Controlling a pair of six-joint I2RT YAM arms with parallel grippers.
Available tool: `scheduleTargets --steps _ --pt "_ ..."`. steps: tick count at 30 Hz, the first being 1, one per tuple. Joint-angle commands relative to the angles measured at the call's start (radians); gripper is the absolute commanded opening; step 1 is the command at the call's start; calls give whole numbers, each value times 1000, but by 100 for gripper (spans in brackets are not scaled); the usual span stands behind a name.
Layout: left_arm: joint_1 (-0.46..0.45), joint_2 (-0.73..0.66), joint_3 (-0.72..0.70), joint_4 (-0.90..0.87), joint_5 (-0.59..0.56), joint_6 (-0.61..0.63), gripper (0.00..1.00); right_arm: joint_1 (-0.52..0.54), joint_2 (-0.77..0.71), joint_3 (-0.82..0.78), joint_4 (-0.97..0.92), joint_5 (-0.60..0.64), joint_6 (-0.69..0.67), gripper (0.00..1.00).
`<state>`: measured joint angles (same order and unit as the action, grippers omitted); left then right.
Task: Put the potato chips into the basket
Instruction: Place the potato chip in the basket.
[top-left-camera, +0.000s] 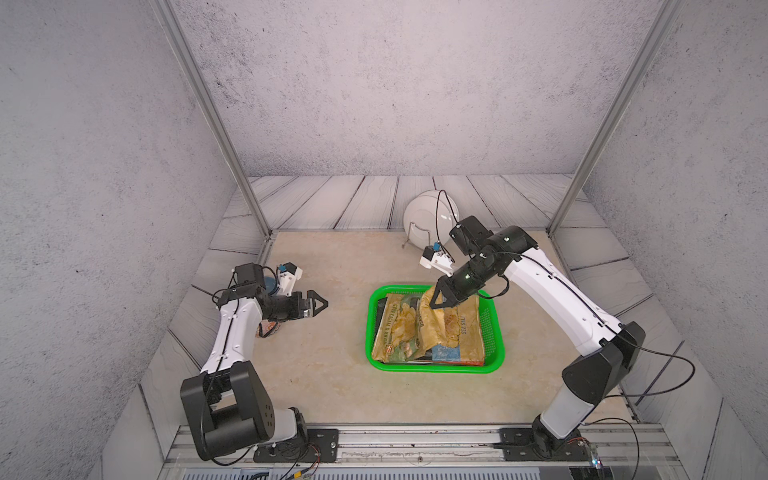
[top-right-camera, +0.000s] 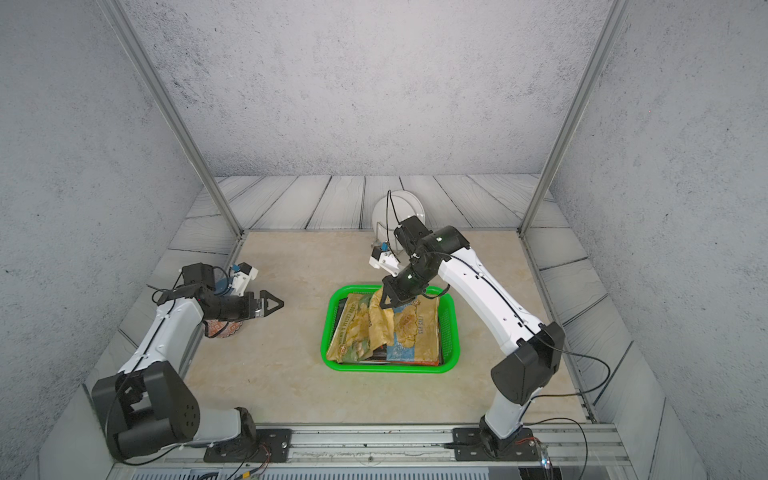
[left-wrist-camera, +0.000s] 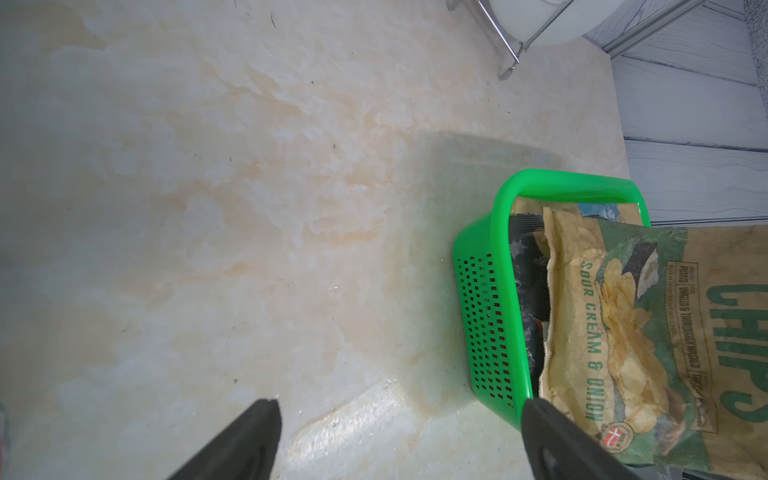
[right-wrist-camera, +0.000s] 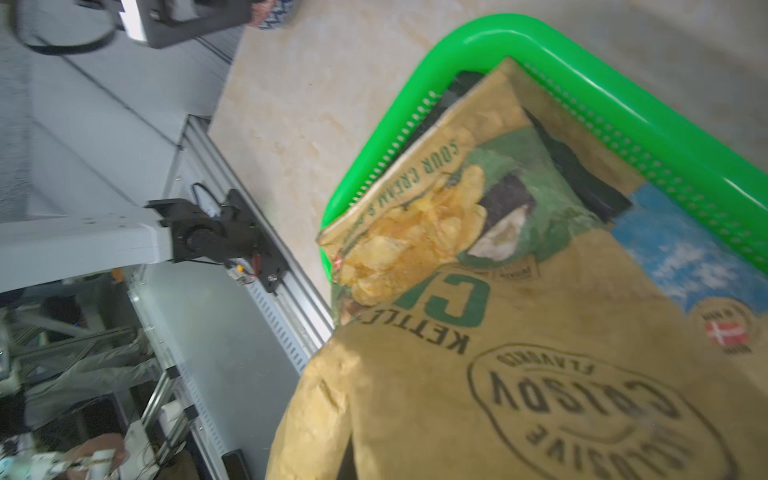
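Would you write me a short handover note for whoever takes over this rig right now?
Left gripper: open, empty, above the table, apart from the basket.
Right gripper: shut on the top of a tan Kettle bag, which hangs into the basket.
Done: several bags lie in the basket, under the held sour cream bag.
To do: lower and release the held bag. No bag shows outside the basket.

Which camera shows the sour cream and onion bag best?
The left wrist view: the sour cream bag is close, sharp, lettering readable. Right wrist shows it blurred, partly hidden by its own fold. Both top views show it small.
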<state>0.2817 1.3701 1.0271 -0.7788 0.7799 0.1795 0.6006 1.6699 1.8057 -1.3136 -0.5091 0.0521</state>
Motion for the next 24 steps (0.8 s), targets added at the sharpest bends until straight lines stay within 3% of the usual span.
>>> scheduleTargets --steps 1,2,5,7,11,14,16,19,24 --pt "11 7 14 -17 19 8 97 -17 -85 -71 39 229 40 5" --pt "11 6 14 -17 19 8 97 -25 -98 -96 46 263 53 7" --pt "11 6 15 -19 25 8 97 -48 -141 -156 57 377 91 29" --pt "11 4 14 -20 26 10 97 -61 -171 -191 71 482 121 38" --pt "10 -5 16 -27 27 16 96 -72 -238 -233 85 696 175 43" --pt "9 -24 17 -27 35 27 96 -73 -299 -247 96 757 203 46" --pt "5 -40 20 -23 43 37 95 -73 -354 -273 131 740 218 50" --pt "-19 -67 32 -11 56 59 92 -73 -454 -372 260 584 236 50" --pt "-186 -100 109 -109 -12 177 86 -73 -536 -549 443 336 327 51"
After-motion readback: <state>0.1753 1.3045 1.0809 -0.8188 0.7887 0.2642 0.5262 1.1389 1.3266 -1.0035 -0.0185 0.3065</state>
